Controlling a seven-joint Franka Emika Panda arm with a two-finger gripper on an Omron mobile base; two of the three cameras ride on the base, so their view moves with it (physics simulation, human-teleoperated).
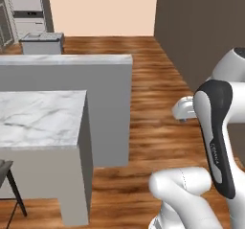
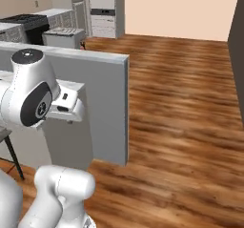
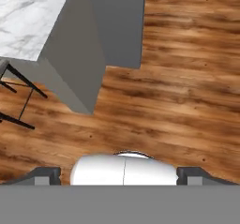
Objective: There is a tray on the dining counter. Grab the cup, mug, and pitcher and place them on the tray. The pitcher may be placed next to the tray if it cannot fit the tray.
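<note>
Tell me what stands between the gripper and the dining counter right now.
Nothing visible does. The open gripper hangs above bare wood floor, beside the corner of the dining counter. The marble top that shows carries no tray, cup, mug or pitcher.

Dining counter [image 1: 38,118] cut off at left edge, left base view; stool [image 3: 18,94] in front of it, cut off by the same edge.

Dining counter [image 1: 40,115]: white marble, grey-veined, on plain grey base. Floor [image 3: 178,78] beyond the fingertips: reddish-brown wood planks.
</note>
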